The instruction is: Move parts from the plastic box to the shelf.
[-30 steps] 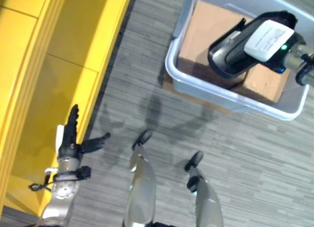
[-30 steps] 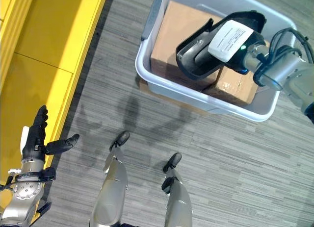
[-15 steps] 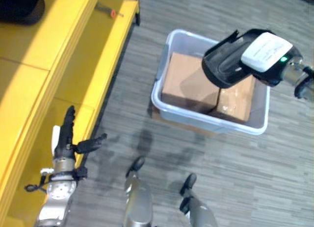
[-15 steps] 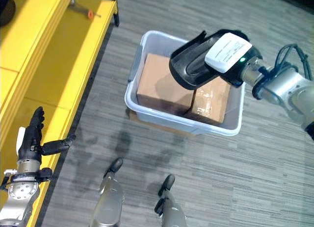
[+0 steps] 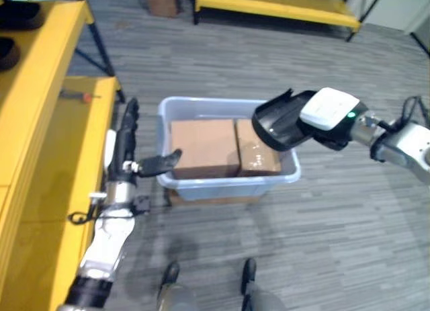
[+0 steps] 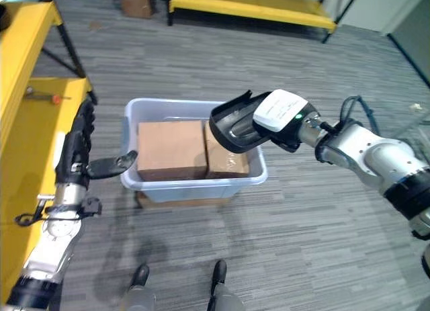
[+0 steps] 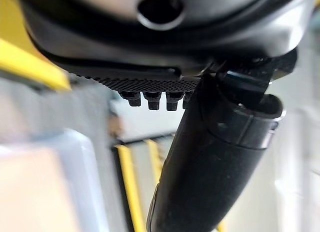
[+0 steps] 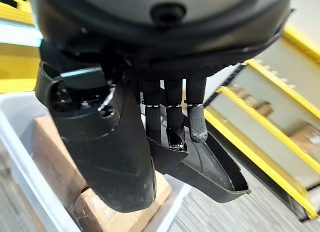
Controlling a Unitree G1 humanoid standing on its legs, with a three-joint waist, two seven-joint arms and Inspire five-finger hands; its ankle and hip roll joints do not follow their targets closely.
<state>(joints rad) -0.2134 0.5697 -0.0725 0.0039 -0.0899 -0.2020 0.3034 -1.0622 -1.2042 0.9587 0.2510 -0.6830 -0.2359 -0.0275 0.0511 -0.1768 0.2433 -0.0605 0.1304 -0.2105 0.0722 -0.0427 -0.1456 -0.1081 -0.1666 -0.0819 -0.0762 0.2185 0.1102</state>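
Holding a black curved part (image 6: pixel 235 126) in my right hand (image 6: pixel 285 119), fingers curled round it, I have it above the right end of the plastic box (image 6: pixel 144 183). The right wrist view shows my fingers (image 8: pixel 195 117) hooked over the part's rim, thumb on the other side, the part's dark shell (image 8: pixel 210 167) reaching past them over the box. White cover (image 5: pixel 328 108) sits on the back of that hand.

Plastic box is pale, translucent, on the grey striped floor (image 5: pixel 336 244), sitting on a flat brown board (image 6: pixel 178 203) that sticks out beneath it. Two cardboard boxes lie inside side by side, touching: bigger one (image 6: pixel 171 150) on the left, smaller taped one (image 5: pixel 259 156) on the right, partly under the part.

My left hand (image 5: pixel 127 160) is up beside the box's left wall, fingers straight and spread, pointing away from me, thumb (image 6: pixel 114 166) stuck out sideways toward the box's near-left corner, holding nothing. In the left wrist view the thumb (image 7: pixel 215 157) stands out straight.

Yellow shelf (image 5: pixel 40 163) runs along my left, just beside the left arm. A small tool with a red handle (image 6: pixel 44 96) lies on it. Another yellow shelf (image 6: pixel 248 9) stands across the floor at the far side, well apart from the box.
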